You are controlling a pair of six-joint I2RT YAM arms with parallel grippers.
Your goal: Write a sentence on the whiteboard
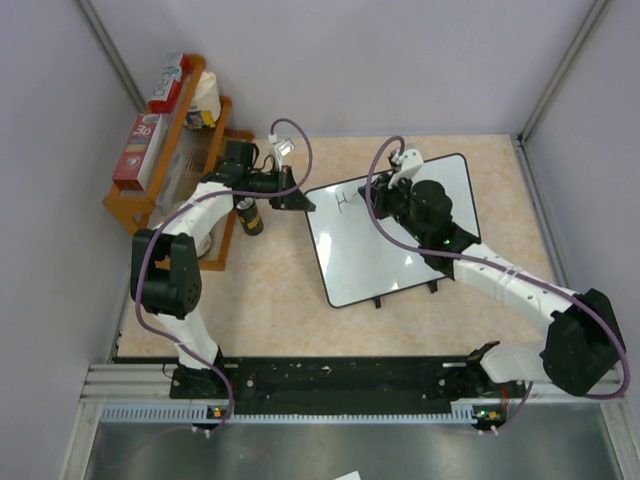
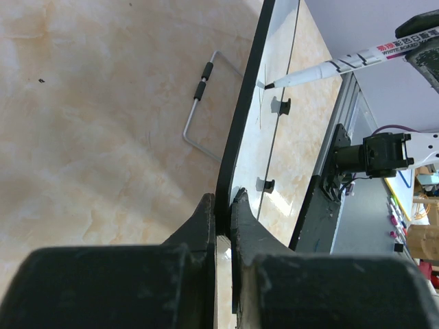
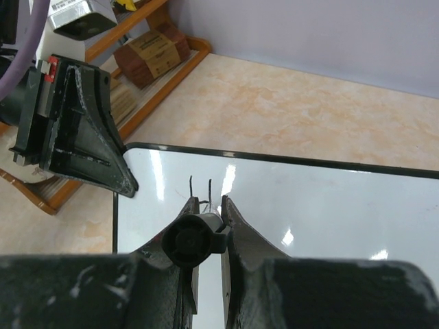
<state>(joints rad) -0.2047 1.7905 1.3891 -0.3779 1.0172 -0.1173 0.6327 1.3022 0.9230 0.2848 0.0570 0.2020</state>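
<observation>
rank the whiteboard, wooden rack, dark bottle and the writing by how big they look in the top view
1-2. whiteboard and wooden rack: look about alike, and the left arm hides part of the rack, so unranked.
3. dark bottle
4. writing, a few thin strokes

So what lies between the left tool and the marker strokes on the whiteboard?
Only bare whiteboard separates the left tool, clamped on its corner, from the strokes; the right wrist view shows it.

The left arm [image 1: 205,200] and right arm [image 1: 505,278] wore white shells between bulky black joints, each with a purple cable [image 1: 290,121]. The left gripper [image 2: 223,204] and right gripper [image 3: 209,204] had scuffed black fingers [image 3: 240,236].
</observation>
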